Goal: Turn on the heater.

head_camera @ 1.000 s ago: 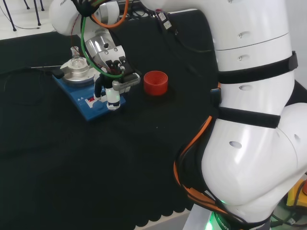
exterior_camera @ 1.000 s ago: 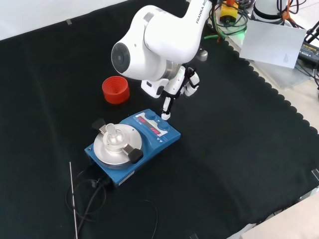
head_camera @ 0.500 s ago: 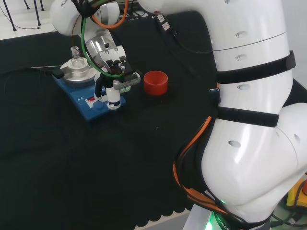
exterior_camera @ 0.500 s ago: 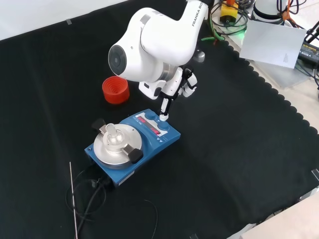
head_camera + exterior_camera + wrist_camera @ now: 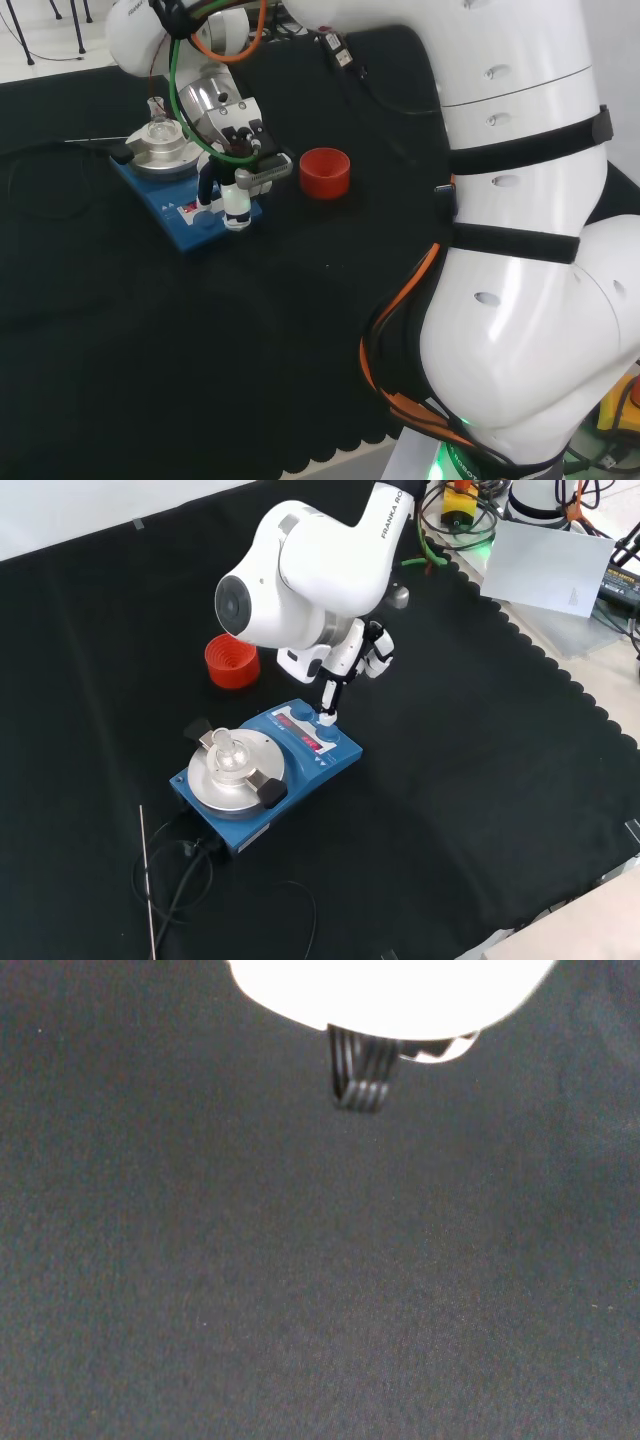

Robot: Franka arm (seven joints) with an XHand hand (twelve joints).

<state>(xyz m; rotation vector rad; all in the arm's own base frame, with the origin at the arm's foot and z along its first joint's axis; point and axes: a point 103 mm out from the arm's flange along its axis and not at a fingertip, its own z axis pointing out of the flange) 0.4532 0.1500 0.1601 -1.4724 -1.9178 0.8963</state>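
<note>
Blue heater (image 5: 268, 768): the hand (image 5: 345, 665), at its 1 o'clock, has slid one straight finger (image 5: 328, 695) onto the front knobs, other fingers curled holding nothing, so switching looks imminent.

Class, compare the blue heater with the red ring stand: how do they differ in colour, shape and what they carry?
The heater is a blue, boxy slab; the ring stand is red, round and ribbed. The heater carries a round metal plate with a small glass flask on it; the ring stand carries nothing. The hand reaches a straight finger down to the heater's control panel, while the ring stand sits apart, untouched. Both rest on the black cloth.
</note>
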